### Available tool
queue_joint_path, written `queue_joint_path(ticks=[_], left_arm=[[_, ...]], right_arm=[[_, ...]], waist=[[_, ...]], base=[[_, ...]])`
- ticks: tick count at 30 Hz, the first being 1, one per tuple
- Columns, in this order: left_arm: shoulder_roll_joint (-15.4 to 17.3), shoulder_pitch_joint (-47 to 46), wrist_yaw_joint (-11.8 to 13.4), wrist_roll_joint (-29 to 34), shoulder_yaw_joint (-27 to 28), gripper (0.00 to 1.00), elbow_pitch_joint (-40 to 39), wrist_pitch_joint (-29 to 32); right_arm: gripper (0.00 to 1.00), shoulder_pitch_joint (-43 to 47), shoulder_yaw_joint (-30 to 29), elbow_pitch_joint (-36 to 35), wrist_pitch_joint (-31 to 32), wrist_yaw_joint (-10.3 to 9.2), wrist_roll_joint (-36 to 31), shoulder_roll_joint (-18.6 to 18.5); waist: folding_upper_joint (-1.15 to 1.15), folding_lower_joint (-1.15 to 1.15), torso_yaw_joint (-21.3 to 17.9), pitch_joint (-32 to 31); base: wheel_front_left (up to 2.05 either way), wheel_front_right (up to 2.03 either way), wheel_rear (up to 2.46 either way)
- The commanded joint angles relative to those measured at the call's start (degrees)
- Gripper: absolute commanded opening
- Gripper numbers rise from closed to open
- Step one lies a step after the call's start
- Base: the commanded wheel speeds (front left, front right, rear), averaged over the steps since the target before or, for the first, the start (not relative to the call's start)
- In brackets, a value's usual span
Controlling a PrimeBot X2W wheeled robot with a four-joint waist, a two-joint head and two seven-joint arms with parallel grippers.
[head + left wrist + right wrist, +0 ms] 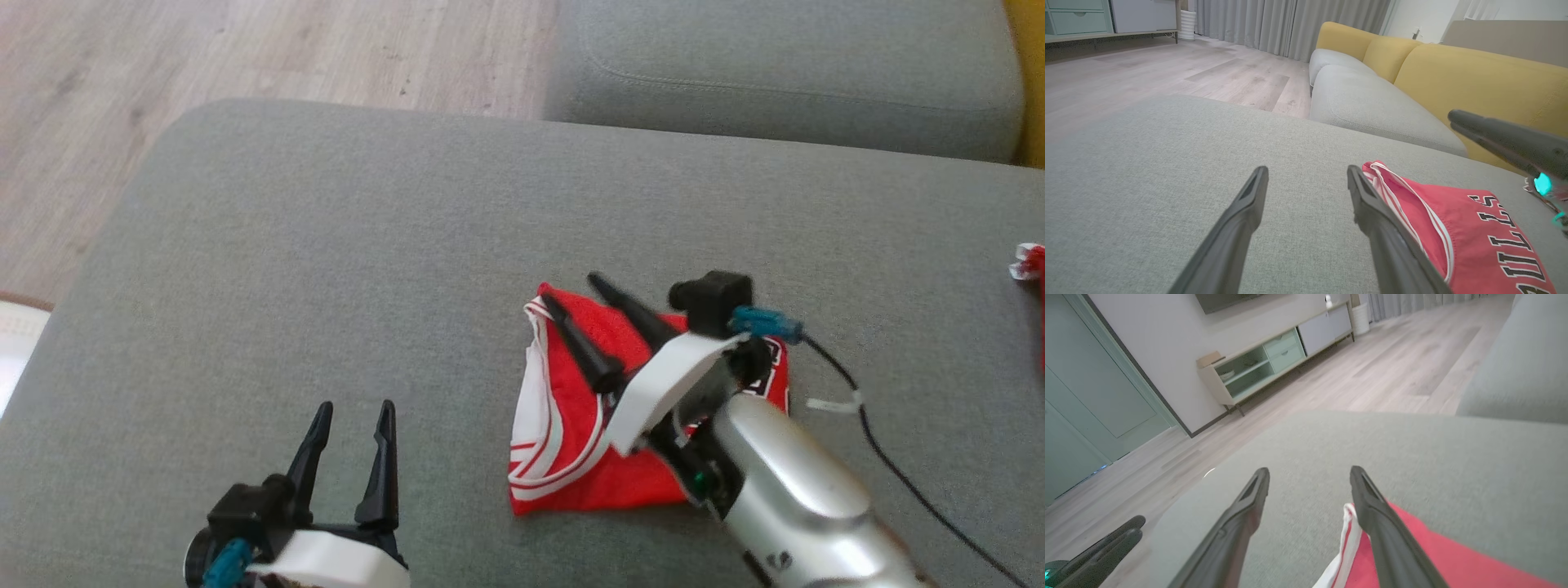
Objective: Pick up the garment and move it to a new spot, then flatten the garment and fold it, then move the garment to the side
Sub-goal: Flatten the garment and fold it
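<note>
A folded red jersey with white trim (571,425) lies on the grey sofa cushion (326,245); black lettering shows on the garment (1474,237) in the left wrist view. My right gripper (571,294) hovers open above the jersey's far left corner, its fingers (1372,510) spread over the red cloth (1412,555) and nothing between them. My left gripper (353,408) stands open over bare cushion to the jersey's left, empty, and its dark fingers (1367,208) frame the grey fabric.
A second grey seat cushion (775,73) and yellow backrests (1474,77) lie beyond. Wooden floor (98,98) drops off past the cushion's far and left edges. A small red and white item (1030,265) sits at the right edge. A black cable (882,441) trails from my right wrist.
</note>
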Motion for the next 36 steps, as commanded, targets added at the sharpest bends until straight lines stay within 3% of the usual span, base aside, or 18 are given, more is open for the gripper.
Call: queue_joint_path(ticks=[1,9,17,28,36], left_arm=[[0.4,-2.2,0.0,0.6,1.7,1.00,-1.9,-0.1],[0.4,-2.2,0.5,0.8,1.5,1.00,-2.4,-0.2],[0.0,-2.3,1.3,0.9,2.5,1.00,-1.8,-1.2],[0.0,0.9,1.8,1.7,4.7,1.00,1.2,-2.8],[0.2,2.7,1.3,2.2,5.3,1.00,3.1,-3.1]], right_arm=[[1.00,-2.9,-0.4,-2.0,-1.1,-0.04,-1.2,0.6],[1.00,-0.2,-14.4,-3.6,-6.0,-0.04,-14.5,0.6],[1.00,10.5,-27.1,-12.0,-7.3,-0.04,-25.1,0.6],[1.00,25.8,-35.2,-23.0,-6.5,-0.04,-27.7,0.6],[1.00,30.7,-35.5,-25.1,-6.5,-0.04,-26.2,0.6]], waist=[[0.00,0.00,-0.4,-0.3],[0.00,0.00,-2.2,-0.9],[0.00,0.00,-4.6,-1.9],[0.00,0.00,-6.4,-3.2],[0.00,0.00,-6.5,-3.7]], base=[[0.00,0.00,0.00],[0.00,0.00,0.00],[0.00,0.00,0.00],[0.00,0.00,0.00],[0.00,0.00,0.00]])
